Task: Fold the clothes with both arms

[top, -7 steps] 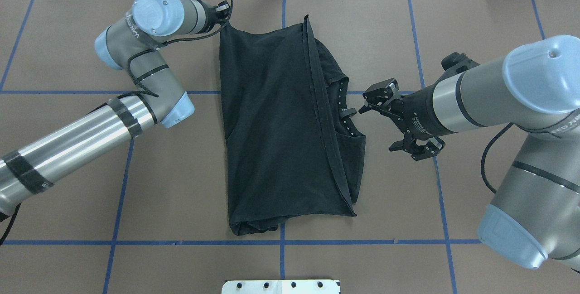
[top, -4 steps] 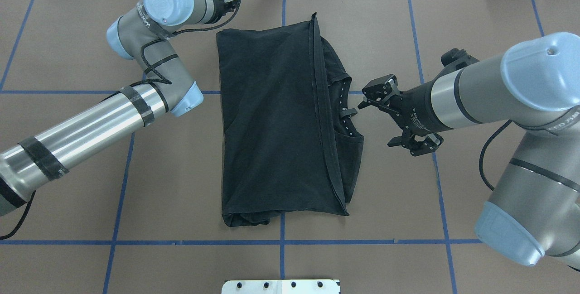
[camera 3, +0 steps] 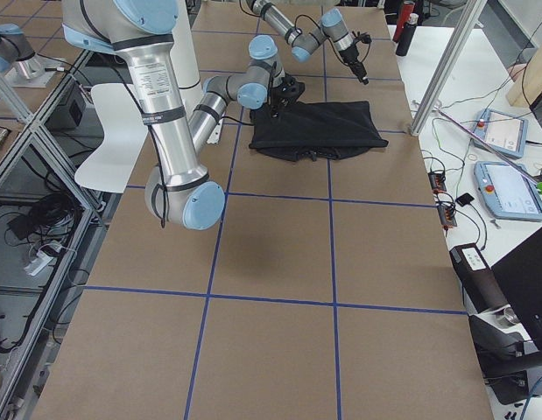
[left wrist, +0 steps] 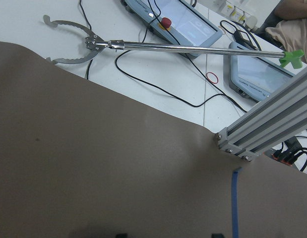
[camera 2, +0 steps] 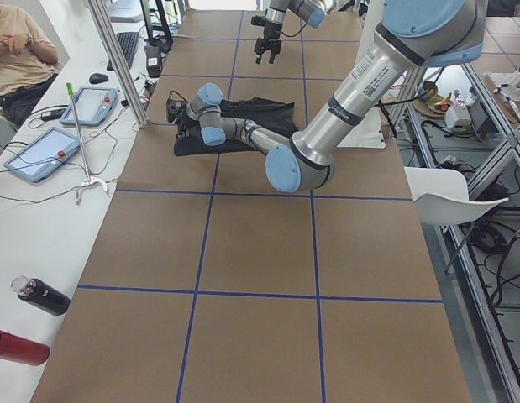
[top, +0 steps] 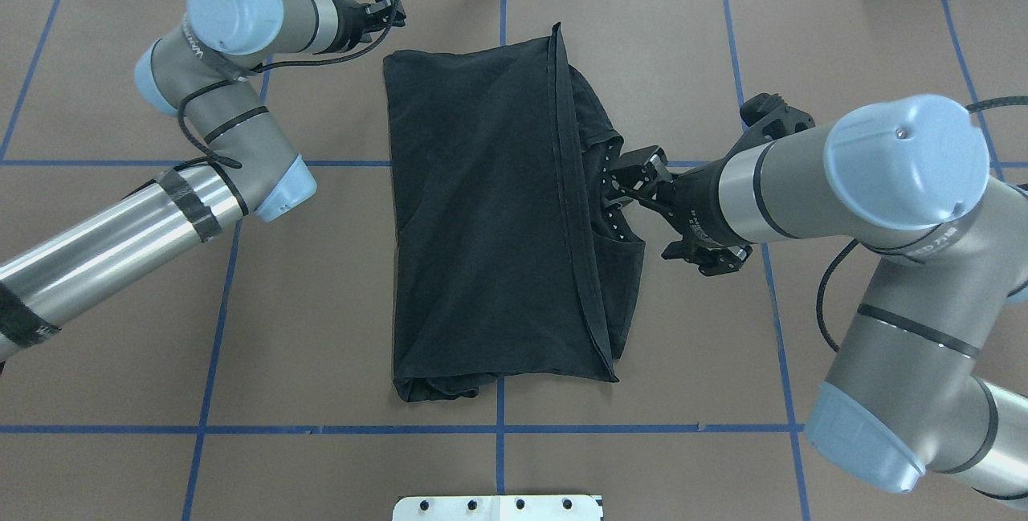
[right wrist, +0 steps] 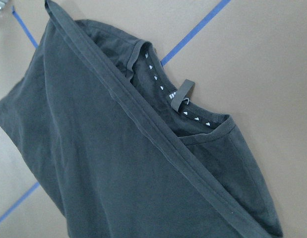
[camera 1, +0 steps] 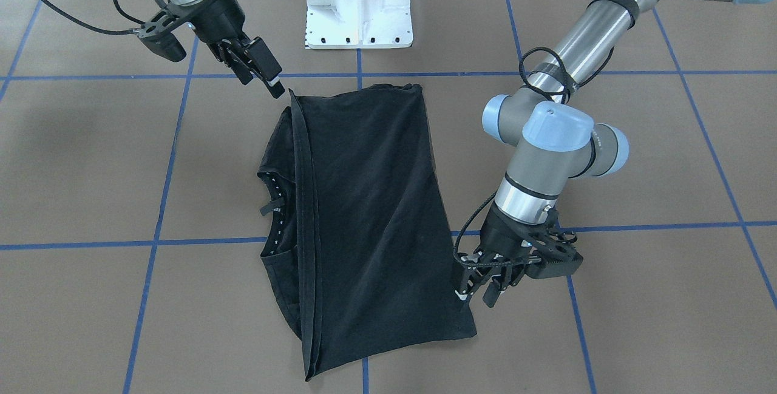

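Fingers of left gripper (camera 1: 476, 295) apart, empty, just beside T-shirt (top: 482, 224) edge, lower right of front view. Right gripper (top: 622, 186) fingers apart, empty, near collar (right wrist: 185, 106). T-shirt flat at centre of table (top: 321, 304), one fold laid over. Judged partway; further folds remain.

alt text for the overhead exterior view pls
A black T-shirt, folded over, lies on the brown table. The right gripper points at its collar side; the left gripper is beside its far left corner.
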Controlling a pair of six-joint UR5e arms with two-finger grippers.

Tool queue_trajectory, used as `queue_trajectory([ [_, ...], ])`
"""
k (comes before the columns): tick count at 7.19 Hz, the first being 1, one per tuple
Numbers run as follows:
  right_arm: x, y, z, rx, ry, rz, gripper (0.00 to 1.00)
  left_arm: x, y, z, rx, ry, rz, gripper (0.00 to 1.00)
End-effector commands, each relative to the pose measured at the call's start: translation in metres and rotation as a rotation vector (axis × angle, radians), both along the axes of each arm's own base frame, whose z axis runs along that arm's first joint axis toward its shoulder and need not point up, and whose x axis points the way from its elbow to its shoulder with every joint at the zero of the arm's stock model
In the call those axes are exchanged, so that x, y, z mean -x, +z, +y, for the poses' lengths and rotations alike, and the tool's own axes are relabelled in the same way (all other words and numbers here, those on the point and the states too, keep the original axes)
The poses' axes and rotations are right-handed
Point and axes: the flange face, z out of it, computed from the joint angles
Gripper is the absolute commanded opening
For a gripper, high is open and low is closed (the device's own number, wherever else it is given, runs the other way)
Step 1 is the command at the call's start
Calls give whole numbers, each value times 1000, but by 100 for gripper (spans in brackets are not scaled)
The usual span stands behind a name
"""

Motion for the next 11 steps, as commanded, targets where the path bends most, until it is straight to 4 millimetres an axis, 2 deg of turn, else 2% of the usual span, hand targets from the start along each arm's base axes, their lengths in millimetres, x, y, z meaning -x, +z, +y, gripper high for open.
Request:
queue_trajectory([
  [1,37,12,31,-285,-275,187,90,45,14,45,-2,30,17,63],
  [2,53,16,44,-437,-427,257,86,57,9,57,10,38,11,63],
  [3,74,24,49,-559,-539,316,77,66,15,68,17,38,5,63],
  [4,90,34,52,-689,-650,364,56,69,17,71,17,38,5,63],
  [6,121,45,63,-812,-776,419,43,67,20,70,21,40,1,63],
  [7,137,49,73,-869,-822,484,38,68,25,71,27,40,-4,63],
  [8,152,41,75,-878,-855,546,38,67,26,71,33,37,0,63],
  [9,159,39,80,-884,-874,571,39,67,28,71,37,36,0,63],
  [11,181,50,81,-894,-875,635,39,67,29,71,41,33,-3,63],
])
